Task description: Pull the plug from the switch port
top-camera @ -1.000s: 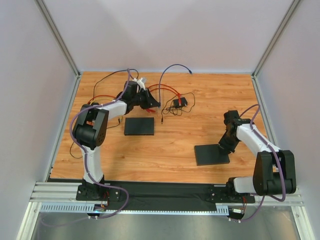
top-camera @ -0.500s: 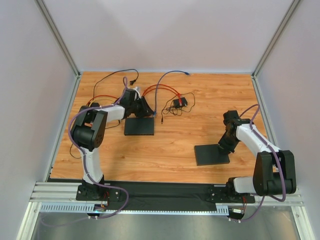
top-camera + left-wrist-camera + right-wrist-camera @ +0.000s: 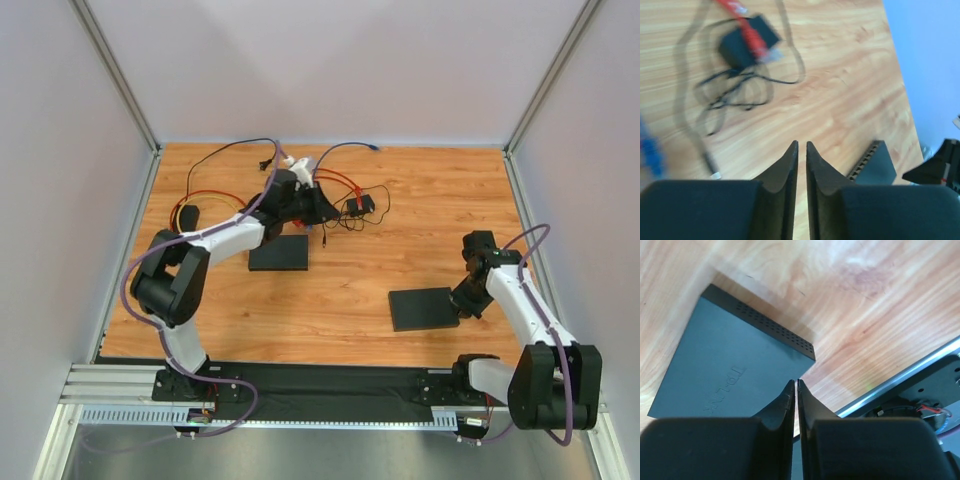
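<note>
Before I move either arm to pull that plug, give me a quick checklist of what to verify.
1. Nothing in the left end effector: ok, fingers almost together, gap empty.
2. Nothing in the right end effector: ok, shut above the right switch.
3. A plug seated in the left switch: cannot tell, its ports do not show.
4. The right switch held down: cannot tell whether anything touches it.
5. Approach free of loose leads: not ok, the red cable and power adapter lie just ahead of the left end effector.
</note>
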Action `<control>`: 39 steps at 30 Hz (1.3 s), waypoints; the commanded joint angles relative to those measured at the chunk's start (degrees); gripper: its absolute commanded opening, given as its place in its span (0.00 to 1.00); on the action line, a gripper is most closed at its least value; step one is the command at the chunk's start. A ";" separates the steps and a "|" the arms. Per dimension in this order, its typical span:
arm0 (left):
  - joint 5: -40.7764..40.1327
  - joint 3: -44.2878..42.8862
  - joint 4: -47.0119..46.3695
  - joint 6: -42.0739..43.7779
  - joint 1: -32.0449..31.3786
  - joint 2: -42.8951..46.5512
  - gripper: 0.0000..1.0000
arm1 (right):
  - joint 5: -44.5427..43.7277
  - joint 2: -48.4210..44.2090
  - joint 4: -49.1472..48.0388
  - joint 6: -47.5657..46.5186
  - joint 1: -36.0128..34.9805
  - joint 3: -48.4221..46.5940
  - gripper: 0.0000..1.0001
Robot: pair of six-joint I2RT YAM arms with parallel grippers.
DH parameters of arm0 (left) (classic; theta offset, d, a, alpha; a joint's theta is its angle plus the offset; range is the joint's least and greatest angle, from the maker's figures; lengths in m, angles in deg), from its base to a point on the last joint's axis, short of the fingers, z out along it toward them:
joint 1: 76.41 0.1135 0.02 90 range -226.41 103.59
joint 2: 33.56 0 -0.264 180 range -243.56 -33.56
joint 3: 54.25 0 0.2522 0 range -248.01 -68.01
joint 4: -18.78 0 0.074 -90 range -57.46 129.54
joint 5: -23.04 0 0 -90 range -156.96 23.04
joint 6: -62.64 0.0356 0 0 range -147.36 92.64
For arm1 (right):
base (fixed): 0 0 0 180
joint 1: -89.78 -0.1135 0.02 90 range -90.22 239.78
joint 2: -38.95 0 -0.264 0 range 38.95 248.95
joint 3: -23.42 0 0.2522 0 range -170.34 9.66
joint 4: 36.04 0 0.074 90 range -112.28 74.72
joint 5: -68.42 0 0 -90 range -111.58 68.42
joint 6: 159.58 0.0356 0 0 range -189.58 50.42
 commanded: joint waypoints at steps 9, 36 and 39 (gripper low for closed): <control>-1.04 -42.72 36.93 14.35 -19.11 -27.51 0.12 | 3.33 1.57 -5.07 3.97 3.37 8.39 0.00; 7.55 -31.62 23.48 6.38 -30.99 -26.83 0.07 | 17.48 27.67 -19.24 -5.78 2.32 -13.80 0.02; 6.52 -31.36 22.49 6.46 -33.10 -25.52 0.08 | 16.53 30.49 -15.56 -7.80 1.79 -19.53 0.02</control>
